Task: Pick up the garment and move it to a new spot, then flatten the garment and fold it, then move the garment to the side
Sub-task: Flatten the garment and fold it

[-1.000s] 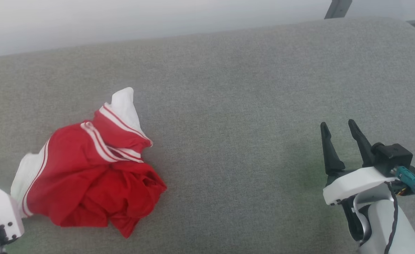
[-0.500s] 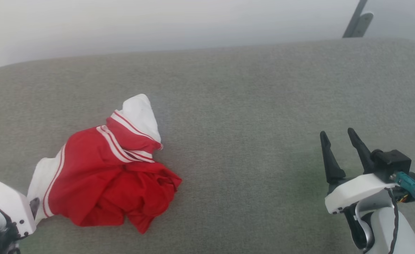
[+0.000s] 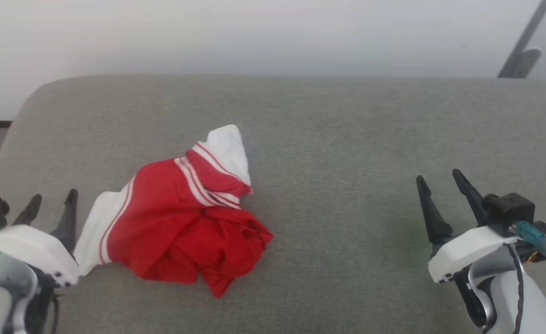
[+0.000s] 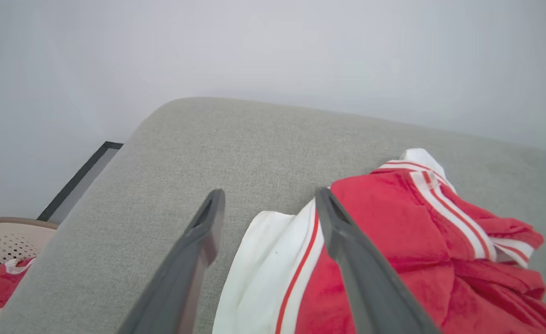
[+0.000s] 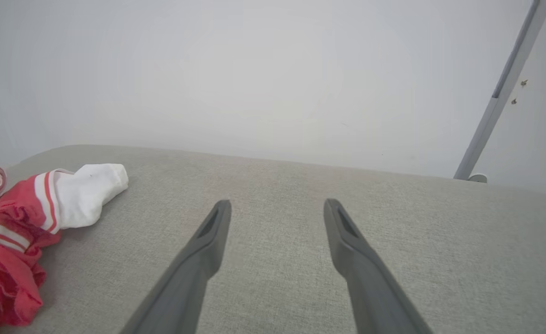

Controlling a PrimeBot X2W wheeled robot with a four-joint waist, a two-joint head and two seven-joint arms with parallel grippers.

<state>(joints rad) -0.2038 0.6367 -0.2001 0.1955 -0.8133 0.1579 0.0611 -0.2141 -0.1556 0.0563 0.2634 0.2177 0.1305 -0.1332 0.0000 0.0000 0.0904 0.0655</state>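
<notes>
Framing is doing most of the changing: against the picture of a second ago the whole head view is sliding sideways, so the cushion's (image 3: 347, 139) rounded left end is now showing and the pole (image 3: 523, 51) is sitting further toward the upper right corner. That reads as the camera turning, not as things moving. The garment (image 3: 180, 222) is lying on the left half of the cushion in the same crumpled heap, with the same folds and striped trim uppermost, though it is now appearing nearer the middle of the view. It is not yet being lifted, so the task is only starting. The left gripper (image 3: 54, 195) is coming into sight: a second ago only its pale housing was showing at the lower left, and now both dark fingers are showing, spread wide and holding nothing, just beside the white sleeve (image 3: 94, 227). In the left wrist view that sleeve is lying between the fingers, but whether they are touching it I cannot tell. The robot seems to be squaring up for the first pick. The right gripper (image 3: 438, 176) is keeping its place in the frame, well apart from the garment, jaws wide and empty. A pale basket (image 4: 3, 241) is standing past the cushion's end.
</notes>
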